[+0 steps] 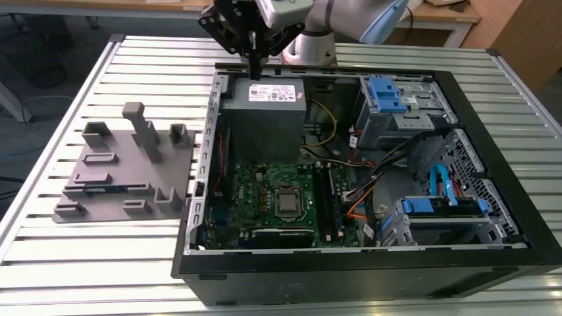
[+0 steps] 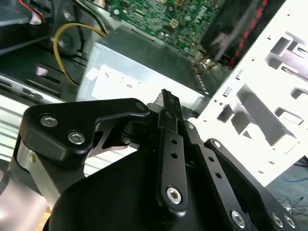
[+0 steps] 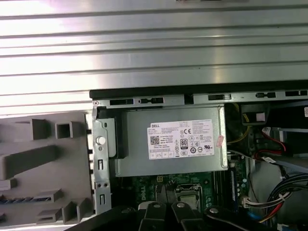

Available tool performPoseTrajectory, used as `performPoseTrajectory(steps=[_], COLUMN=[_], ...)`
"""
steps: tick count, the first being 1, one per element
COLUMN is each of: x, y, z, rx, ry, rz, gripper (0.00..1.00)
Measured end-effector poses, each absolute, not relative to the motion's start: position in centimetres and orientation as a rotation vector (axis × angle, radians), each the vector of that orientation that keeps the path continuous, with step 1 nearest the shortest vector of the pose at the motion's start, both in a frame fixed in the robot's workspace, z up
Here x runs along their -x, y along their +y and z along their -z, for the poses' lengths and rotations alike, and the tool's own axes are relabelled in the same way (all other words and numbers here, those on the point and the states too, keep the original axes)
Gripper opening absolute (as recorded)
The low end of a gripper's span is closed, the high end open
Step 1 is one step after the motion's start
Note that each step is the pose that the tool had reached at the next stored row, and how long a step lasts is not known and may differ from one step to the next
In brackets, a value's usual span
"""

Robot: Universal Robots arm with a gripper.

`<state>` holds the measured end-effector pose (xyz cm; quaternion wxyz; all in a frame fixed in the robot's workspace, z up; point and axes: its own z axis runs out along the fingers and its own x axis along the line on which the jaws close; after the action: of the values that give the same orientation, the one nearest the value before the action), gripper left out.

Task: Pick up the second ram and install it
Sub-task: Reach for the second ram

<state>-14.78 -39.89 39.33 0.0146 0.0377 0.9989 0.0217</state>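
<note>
The second ram [image 1: 95, 189] is a thin dark blue-green strip lying in a slot at the near end of the grey fixture tray [image 1: 123, 164], at the exterior view's left. In the first wrist view the ram [image 3: 24, 198] lies in the tray's lower slot. My gripper [image 1: 255, 71] hangs high over the back edge of the open computer case, above the power supply [image 1: 263, 92] and well away from the ram. Its black fingers [image 2: 168, 103] point down, pressed together and holding nothing. The gripper [image 3: 166, 211] also sits at the edge of the first wrist view.
The open black computer case [image 1: 351, 266] lies on the slatted metal table [image 1: 105, 263]. Inside are the green motherboard [image 1: 272, 191], long memory slots [image 1: 327, 197], cables and blue-handled drive bays [image 1: 386, 99]. The tray has upright posts [image 1: 141, 128].
</note>
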Motion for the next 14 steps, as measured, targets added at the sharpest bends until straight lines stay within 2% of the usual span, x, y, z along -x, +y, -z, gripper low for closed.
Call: performPoseTrajectory(steps=[14], x=[19.2], y=[-39.9], z=[-39.3], rx=[-0.118], ry=[3.106], rz=[-0.068], gripper=[0.11])
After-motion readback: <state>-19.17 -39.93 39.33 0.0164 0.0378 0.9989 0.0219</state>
